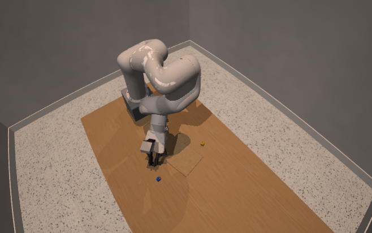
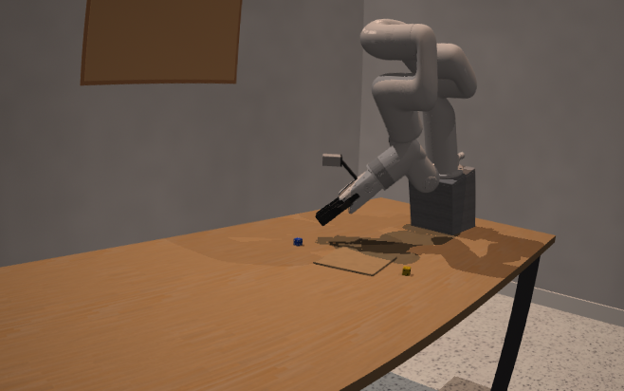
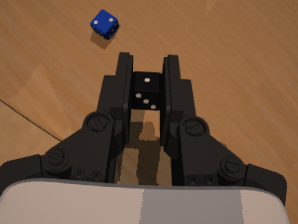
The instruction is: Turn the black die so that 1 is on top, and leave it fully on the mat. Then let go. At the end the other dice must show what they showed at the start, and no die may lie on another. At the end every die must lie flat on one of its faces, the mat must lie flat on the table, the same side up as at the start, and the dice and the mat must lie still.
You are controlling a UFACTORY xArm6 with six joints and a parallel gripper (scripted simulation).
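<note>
My gripper [image 1: 153,164] [image 2: 321,219] [image 3: 147,73] is shut on the black die [image 3: 146,90] and holds it above the table, slanting down and forward. In the wrist view the die's one-pip face is the upper visible face, and its three-pip face is turned toward the palm. The die is tilted; its other faces are hidden, and the fingers hide it in the top and exterior views. The thin wood-coloured mat [image 1: 186,162] [image 2: 356,266] lies flat on the table, to the right of the fingers in the top view. Its edge also shows at the left in the wrist view.
The blue die [image 1: 158,178] [image 2: 298,241] [image 3: 104,23] lies on the table ahead of the fingertips, two pips showing in the wrist view. The yellow die [image 1: 202,143] [image 2: 406,270] lies on the table beyond the mat's opposite side. The arm's shadow falls partly over the mat.
</note>
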